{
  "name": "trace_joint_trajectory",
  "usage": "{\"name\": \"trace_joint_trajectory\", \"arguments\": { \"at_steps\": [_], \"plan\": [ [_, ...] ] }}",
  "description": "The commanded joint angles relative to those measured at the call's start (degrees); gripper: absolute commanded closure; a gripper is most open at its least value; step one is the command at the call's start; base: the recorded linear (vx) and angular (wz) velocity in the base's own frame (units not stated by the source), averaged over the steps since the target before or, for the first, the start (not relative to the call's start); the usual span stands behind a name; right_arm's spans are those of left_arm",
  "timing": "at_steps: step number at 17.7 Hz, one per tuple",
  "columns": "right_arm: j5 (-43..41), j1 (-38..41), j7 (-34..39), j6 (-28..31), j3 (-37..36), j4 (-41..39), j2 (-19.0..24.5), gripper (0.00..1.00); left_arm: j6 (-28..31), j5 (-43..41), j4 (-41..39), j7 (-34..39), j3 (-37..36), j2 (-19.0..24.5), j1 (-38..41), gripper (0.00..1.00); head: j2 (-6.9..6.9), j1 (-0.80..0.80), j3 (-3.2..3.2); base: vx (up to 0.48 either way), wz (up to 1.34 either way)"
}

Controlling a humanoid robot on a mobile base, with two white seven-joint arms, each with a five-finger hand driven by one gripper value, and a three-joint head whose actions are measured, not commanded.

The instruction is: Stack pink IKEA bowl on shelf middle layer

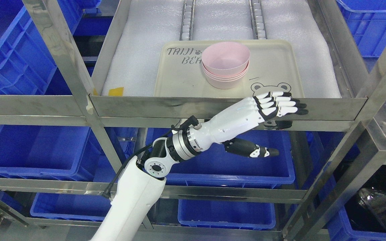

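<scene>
Left hand [273, 105] is empty, fingers stretched out flat and apart, thumb hanging below the palm. We see it in front of the shelf's front rail [213, 107], below and a little right of the tray [179, 77], touching nothing as far as we can tell. The arm comes up from the bottom edge left of the middle. Right arm isn't visible.

Pink bowls [225, 65] sit nested in one stack on the tray, just right of the printed lettering at its top left and above the bear drawing at its near right corner. We count roughly three or four rims; exact number is hard to read. Top bowl looks seated, maybe slightly tilted.

The tray rests on white foam padding [129, 60] on this shelf level, with blue bins [45, 150] on the levels below the tray.

Our read: stacking looks done. No loose pink bowl shows anywhere near the tray, and the hand carries nothing. What's left, we judge, is only pulling the arm clear of the rail.
</scene>
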Motion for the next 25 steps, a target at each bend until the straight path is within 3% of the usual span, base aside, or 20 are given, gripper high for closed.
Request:
{"name": "trace_joint_trajectory", "arguments": {
  "at_steps": [1, 7, 14, 19, 25],
  "plan": [
    [-0.01, 0.88, -0.03, 0.03, 0.00, -1.00, -1.00, 0.00, -0.04, -1.45, -1.90, -0.25, -5.35, 0.40, 8.26, 0.13, 0.00, 0.00, 0.00, 0.000, 0.00],
    [0.07, 0.88, -0.03, 0.03, 0.00, -1.00, -1.00, 0.00, -0.04, -1.45, -0.14, -1.73, -1.49, 0.40, 20.65, 0.13, 0.00, 0.00, 0.00, 0.000, 0.00],
    [-0.01, 0.88, -0.03, 0.03, 0.00, -1.00, -1.00, 0.00, -0.04, 0.65, 4.86, -0.87, 10.54, 0.40, 33.75, 0.07, 0.00, 0.00, 0.00, 0.000, 0.00],
    [-0.01, 0.88, -0.03, 0.03, 0.00, -1.00, -1.00, 0.00, -0.04, 6.44, 6.36, 7.47, 14.06, 0.98, 40.17, 0.07, 0.00, 0.00, 0.00, 0.000, 0.00],
    [-0.01, 0.88, -0.03, 0.03, 0.00, -1.00, -1.00, 0.00, 0.91, 12.78, 6.10, 21.35, 17.58, 0.98, 40.80, 0.07, 0.00, 0.00, 0.00, 0.000, 0.00]
  ]
}}
